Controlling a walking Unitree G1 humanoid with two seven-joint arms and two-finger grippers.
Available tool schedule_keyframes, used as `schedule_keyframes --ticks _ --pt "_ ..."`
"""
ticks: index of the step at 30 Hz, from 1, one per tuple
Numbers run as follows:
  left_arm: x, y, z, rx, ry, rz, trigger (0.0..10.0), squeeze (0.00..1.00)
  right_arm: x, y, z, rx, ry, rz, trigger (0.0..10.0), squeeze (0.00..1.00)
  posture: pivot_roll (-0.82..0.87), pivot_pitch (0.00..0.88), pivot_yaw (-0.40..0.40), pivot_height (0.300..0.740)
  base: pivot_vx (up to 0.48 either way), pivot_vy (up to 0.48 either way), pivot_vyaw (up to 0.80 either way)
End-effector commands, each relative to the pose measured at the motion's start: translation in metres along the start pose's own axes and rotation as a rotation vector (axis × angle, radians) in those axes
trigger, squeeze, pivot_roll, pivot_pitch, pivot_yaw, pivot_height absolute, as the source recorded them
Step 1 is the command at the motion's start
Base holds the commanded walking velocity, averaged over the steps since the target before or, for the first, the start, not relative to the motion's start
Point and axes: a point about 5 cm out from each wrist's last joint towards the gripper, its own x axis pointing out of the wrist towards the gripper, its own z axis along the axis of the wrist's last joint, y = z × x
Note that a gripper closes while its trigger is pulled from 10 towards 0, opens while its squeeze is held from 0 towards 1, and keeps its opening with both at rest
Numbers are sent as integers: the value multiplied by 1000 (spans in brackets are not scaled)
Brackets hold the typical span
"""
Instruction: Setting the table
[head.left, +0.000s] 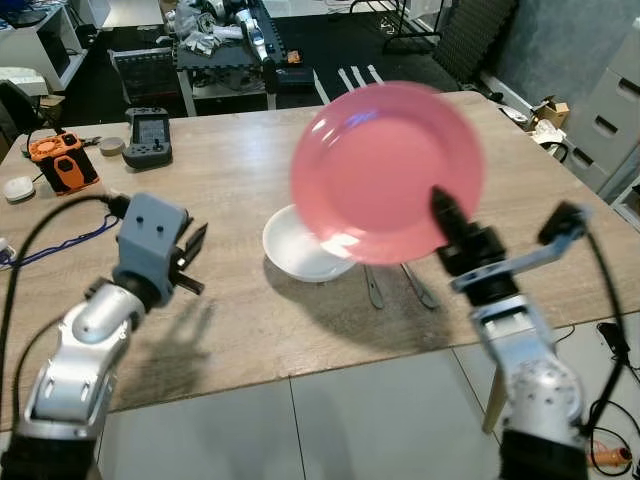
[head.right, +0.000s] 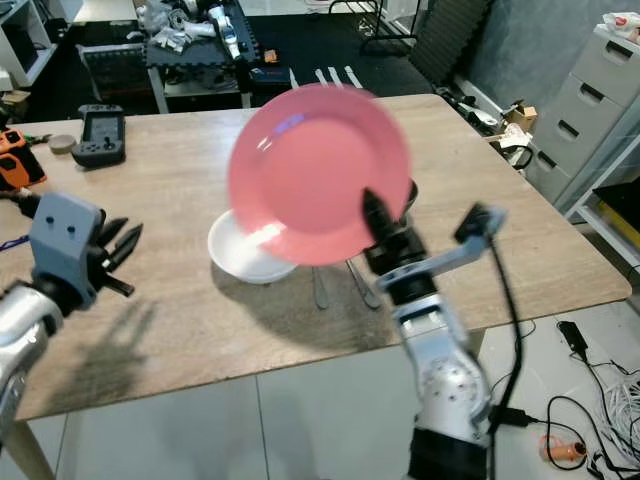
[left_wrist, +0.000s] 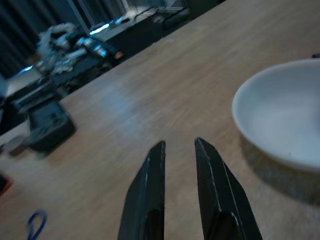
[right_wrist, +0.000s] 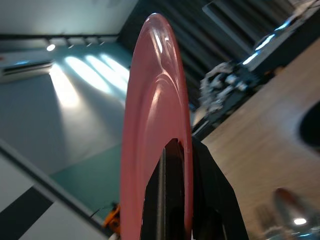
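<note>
The wooden counter (head.left: 240, 180) stretches before me, its near edge just above the grey tiled floor (head.left: 300, 420). Over its middle I hold a pink plate (head.left: 385, 170) raised in the air, tipped up nearly on edge with its face turned toward me and its rim running up and away from my right jaws (head.left: 445, 215). Those jaws pinch the plate's lower right rim, one black finger on the front face and the other behind, so the plate stands above and to the left of my right wrist. In the right wrist view the plate (right_wrist: 155, 125) shows edge-on, a thin pink arc rising straight out from between my fingers (right_wrist: 172, 200).

Beneath the plate, a white bowl (head.left: 300, 245) sits on the counter, partly hidden by the plate's lower left edge. Just right of the bowl lie two pieces of metal cutlery (head.left: 395, 285), handles pointing toward the near edge; I cannot tell which kind they are.

My left jaws (head.left: 192, 262) hover low over the counter to the left of the bowl, empty, with a narrow gap between the fingers (left_wrist: 150, 190), which point toward the far side of the counter.

At the far left of the counter rest a black handheld controller (head.left: 148, 137) and an orange and black device (head.left: 62, 162).
</note>
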Motion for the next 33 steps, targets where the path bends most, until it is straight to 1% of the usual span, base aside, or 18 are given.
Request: schedule_keyframes --ticks 1,2,5,6,8,9,10,12,13,15,17,18,23,25,26,27,29,33 --pt "7 1 -9 -51 42 -28 10000 1000 -1 -12 1 -13 -6 -72 10000 0 6 65 65 740 0 0 0" --pt "7 1 -9 -51 42 -28 10000 1000 -1 -12 1 -13 -6 -72 10000 0 6 65 65 740 0 0 0" --pt "25 2 -9 -135 50 -13 10000 1000 -2 -22 6 -26 -23 -131 10000 0 3 72 64 740 0 0 0" --pt "25 2 -9 -135 50 -13 10000 1000 -2 -22 6 -26 -23 -131 10000 0 3 72 64 740 0 0 0" --pt "44 3 -5 -212 38 24 10000 1000 -3 -24 7 -26 -29 -147 10000 0 -9 76 63 740 0 0 0" --pt "44 3 -5 -212 38 24 10000 1000 -3 -24 7 -26 -29 -147 10000 0 -9 76 63 740 0 0 0" --pt "59 5 -1 -274 31 58 10000 1000 -3 -23 8 -24 -30 -148 10000 0 -14 77 63 740 0 0 0" --pt "66 7 2 -319 31 70 10000 1000 -2 -22 7 -23 -30 -142 10000 0 -19 78 64 740 0 0 0" --pt "71 7 3 -345 32 73 10000 0 -2 -21 7 -22 -28 -136 10000 0 -19 78 64 740 0 0 0" --pt "78 8 4 -398 50 61 10000 0 -1 -17 7 -23 -26 -121 10000 0 -29 80 66 740 0 0 0" --pt "81 7 4 -415 60 52 10000 0 0 -16 7 -23 -26 -116 10000 0 -29 80 66 740 0 0 0" --pt "86 5 3 -462 94 8 10000 0 0 -14 8 -23 -30 -109 10000 0 -34 84 71 740 0 0 0" --pt "93 -5 6 -523 126 -92 10000 0 -2 -14 8 -23 -33 -108 10000 0 -32 87 84 740 0 0 0" --pt "94 -10 4 -522 143 -140 10000 0 -3 -13 6 -19 -33 -109 10000 0 -33 89 87 740 0 0 0" --pt "94 -10 4 -522 143 -140 10000 0 -3 -13 6 -19 -33 -109 10000 0 -33 89 87 740 0 0 0" --pt "92 -18 -1 -496 162 -184 10000 0 -3 -13 3 -9 -29 -108 10000 0 -31 92 89 740 0 0 0" --pt "92 -22 -5 -484 176 -207 10000 0 -3 -12 0 -4 -23 -106 10000 0 -31 92 89 740 0 0 0" --pt "91 -30 -9 -496 190 -236 10000 0 -3 -11 -3 1 -12 -103 10000 0 -28 94 90 740 0 0 0"
